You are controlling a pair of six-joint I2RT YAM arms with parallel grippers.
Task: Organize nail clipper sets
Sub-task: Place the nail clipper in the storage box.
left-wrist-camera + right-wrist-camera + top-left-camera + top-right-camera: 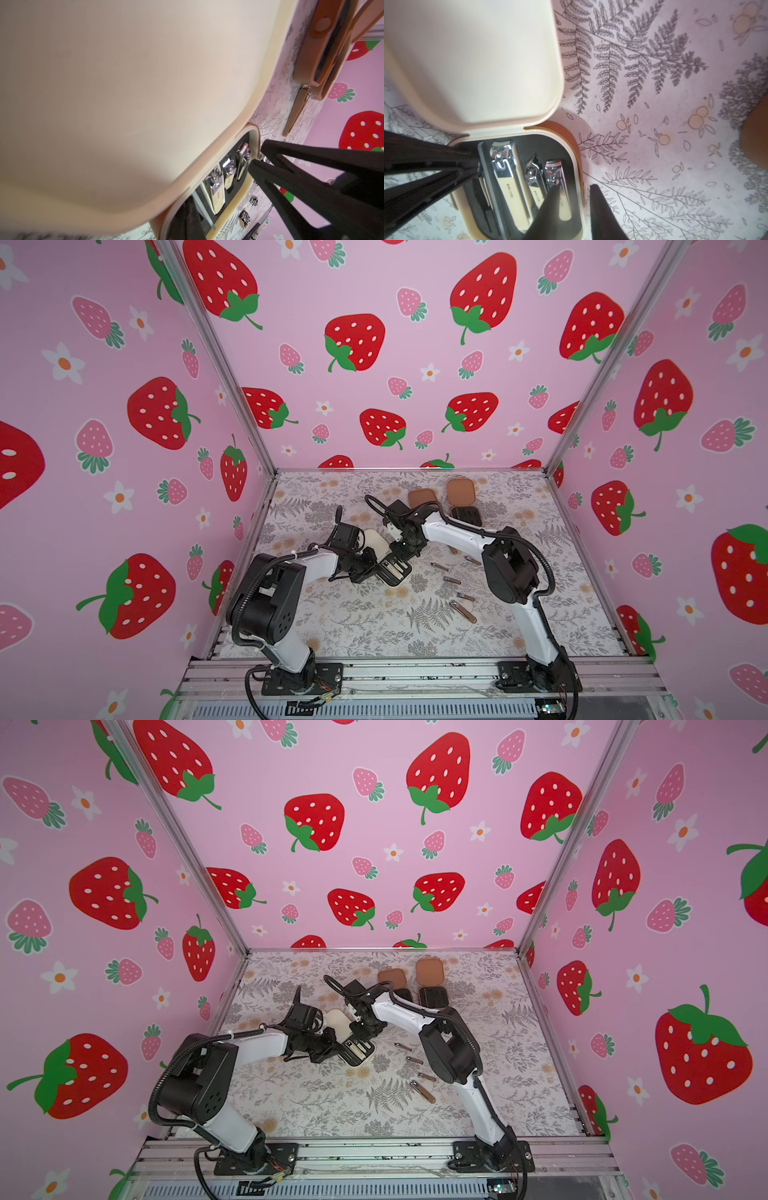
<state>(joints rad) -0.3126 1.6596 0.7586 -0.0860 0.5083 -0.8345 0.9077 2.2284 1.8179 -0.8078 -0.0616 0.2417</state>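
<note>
- The cream case sits open at mid-bench, its base flat and its lid tilted up at the hinge.
- Three clippers lie side by side in its black insert, the largest next to a grey file that runs along one edge.
- The left gripper is pressed together, with its tips at the file's end inside the case. I cannot tell whether it pinches anything.
- The right gripper is spread and straddles the case's opposite side wall. One finger is inside over the outermost clipper, the other is outside above the bench.
- Two brown cases stand at the back of the bench, well apart from the cream one. Both are open with lids toward the back wall.
- One brown case is partly hidden by the right arm. The other shows its black inside.
- Several slim metal tools lie scattered on the bench to the right of the cream case, near the right arm. The longest is nearest the front.
</note>
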